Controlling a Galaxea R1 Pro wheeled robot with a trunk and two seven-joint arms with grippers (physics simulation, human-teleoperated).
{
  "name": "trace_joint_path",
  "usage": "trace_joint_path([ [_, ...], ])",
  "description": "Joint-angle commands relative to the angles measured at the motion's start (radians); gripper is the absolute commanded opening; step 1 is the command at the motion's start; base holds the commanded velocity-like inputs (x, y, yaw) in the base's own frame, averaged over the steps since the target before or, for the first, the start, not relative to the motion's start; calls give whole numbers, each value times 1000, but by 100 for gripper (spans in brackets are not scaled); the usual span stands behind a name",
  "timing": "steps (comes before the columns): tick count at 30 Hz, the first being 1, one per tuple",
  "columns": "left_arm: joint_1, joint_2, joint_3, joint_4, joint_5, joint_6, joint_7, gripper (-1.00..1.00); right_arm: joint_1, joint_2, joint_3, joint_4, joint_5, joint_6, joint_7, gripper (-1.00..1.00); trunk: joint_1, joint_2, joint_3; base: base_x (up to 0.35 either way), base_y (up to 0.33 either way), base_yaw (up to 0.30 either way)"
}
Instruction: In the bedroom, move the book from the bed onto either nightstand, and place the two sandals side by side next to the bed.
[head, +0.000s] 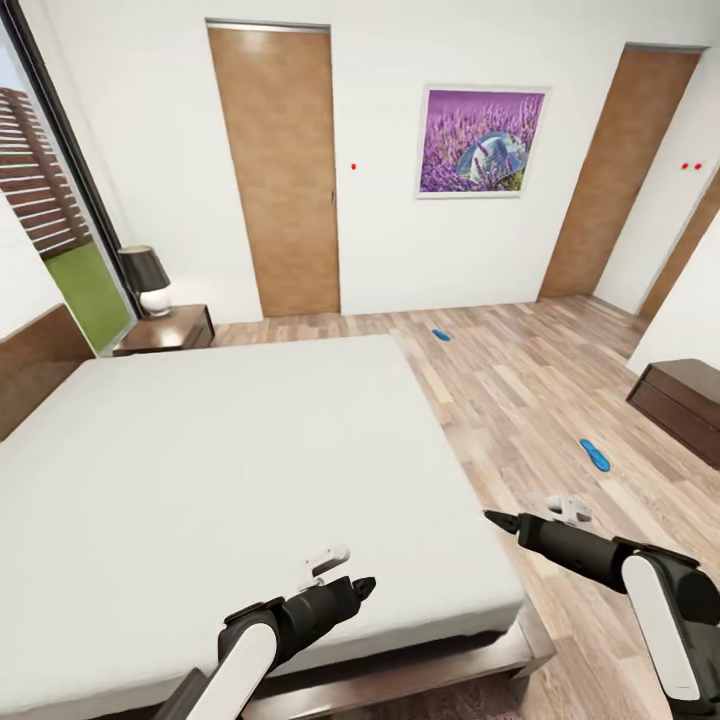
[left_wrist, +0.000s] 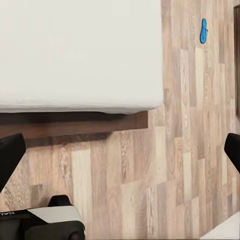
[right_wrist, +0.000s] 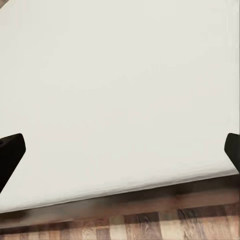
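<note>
bed (head: 230, 450): fills the left of the room
nightstand (head: 168, 330): at the bed's far left corner
lamp (head: 148, 280): on the nightstand
sandals: one (head: 440, 334) beyond the bed's far right corner, the other (head: 595, 454) well right of the bed, on the floor (head: 520, 390)

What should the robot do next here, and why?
Probably roll toward the nearer sandal on the wood floor to its right. Both grippers, left and right, look open and hold nothing, and the other sandal lies apart, farther off past the bed.
</note>
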Motion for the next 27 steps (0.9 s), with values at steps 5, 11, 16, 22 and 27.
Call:
trace_joint_path([
  [5,-1,0,-2,-2,10,-1,11,100,-2,0,-13,0,8,3,11,100,1,-2,-2,0,0,-155],
  [11,-1,0,-2,-2,10,-1,12,100,-2,0,-22,-1,8,3,11,100,1,-2,-2,0,0,-71],
  [16,-1,0,-2,-2,9,-1,13,100,-2,0,-25,-1,7,3,11,100,1,-2,-2,0,-41,-34],
  [22,-1,0,-1,-2,9,-1,13,100,-2,0,-27,-1,7,4,11,100,1,-2,-2,0,-157,-16],
  [27,-1,0,0,-1,9,-1,14,100,-2,-2,-28,-2,6,4,11,100,1,-2,-2,0,-230,-6],
])
